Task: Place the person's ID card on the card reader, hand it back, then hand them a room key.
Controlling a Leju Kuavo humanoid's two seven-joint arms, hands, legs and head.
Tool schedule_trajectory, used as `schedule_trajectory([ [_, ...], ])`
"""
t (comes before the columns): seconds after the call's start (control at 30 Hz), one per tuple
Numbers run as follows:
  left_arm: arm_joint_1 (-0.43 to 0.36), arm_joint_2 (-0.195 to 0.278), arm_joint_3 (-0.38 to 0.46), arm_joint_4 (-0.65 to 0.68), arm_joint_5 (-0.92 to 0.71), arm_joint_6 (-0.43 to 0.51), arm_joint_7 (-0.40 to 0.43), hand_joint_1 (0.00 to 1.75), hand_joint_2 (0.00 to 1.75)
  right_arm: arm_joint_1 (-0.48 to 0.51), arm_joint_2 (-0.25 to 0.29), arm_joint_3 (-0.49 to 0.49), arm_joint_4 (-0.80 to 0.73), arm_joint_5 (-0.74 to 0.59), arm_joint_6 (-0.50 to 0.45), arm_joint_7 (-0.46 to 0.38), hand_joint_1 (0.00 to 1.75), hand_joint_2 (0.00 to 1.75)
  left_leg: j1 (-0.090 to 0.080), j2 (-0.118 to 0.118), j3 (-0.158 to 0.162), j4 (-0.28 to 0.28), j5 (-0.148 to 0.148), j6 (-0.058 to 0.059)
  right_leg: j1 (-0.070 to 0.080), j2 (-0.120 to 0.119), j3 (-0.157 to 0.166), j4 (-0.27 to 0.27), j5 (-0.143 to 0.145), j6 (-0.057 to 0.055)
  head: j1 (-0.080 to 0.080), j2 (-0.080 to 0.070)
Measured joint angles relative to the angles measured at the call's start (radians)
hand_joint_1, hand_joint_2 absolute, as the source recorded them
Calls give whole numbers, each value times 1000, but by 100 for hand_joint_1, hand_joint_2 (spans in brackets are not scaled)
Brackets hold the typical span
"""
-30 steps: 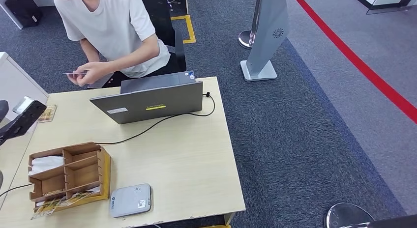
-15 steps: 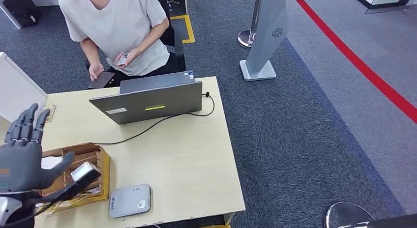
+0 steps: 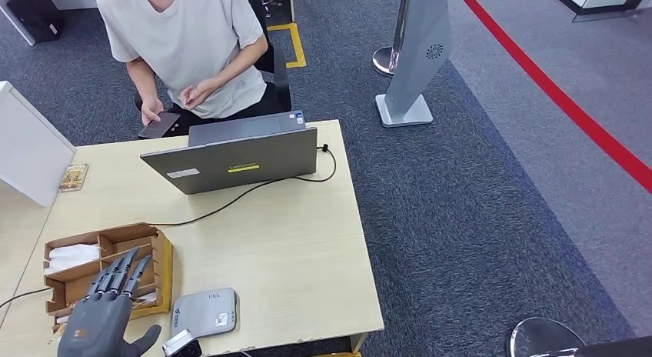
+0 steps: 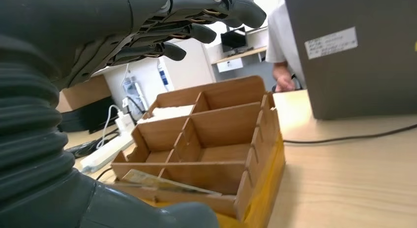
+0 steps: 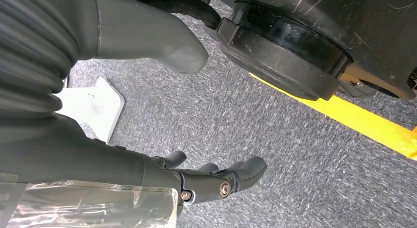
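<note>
1. The left hand [image 3: 104, 320] is seen low over the table [image 3: 292, 249], fingers [image 4: 196, 31] released and spread, nothing grasped, above the wooden organiser [image 3: 108, 268].
2. Just beside it, the grey card reader [image 3: 204, 313] lies bare.
3. Behind the laptop [image 3: 231, 158], the person [image 3: 184, 41] holds a phone [image 3: 159, 125]; whether the ID card is in the other hand cannot be told.
4. The right hand [image 5: 147, 174] hangs over the carpet, fingers slack, holding nothing.
5. The step is judged to be collecting a room key; a card must be pinched from the organiser.
</note>
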Motion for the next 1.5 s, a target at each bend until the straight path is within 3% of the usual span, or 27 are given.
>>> schedule_trajectory([
  [0.5,35,7,-16,9,-59,10,145,0,175,2,1,-16,0,35,0,24,0,175,0,0,0,0,0,0,0,0,0,0,0,0,0,0],
  [0.93,56,6,-8,10,-67,14,185,0,175,4,1,-17,0,45,0,29,0,175,0,0,0,0,0,0,0,0,0,0,0,0,0,0],
  [1.13,93,1,61,14,-86,16,256,0,175,7,1,-19,-8,66,0,63,0,175,0,0,0,0,0,0,0,0,0,0,0,0,0,0],
  [1.5,135,-38,200,35,-81,38,255,0,175,3,1,-19,-28,84,0,90,0,175,0,-1,-1,0,0,0,0,-1,0,0,0,0,0,0],
])
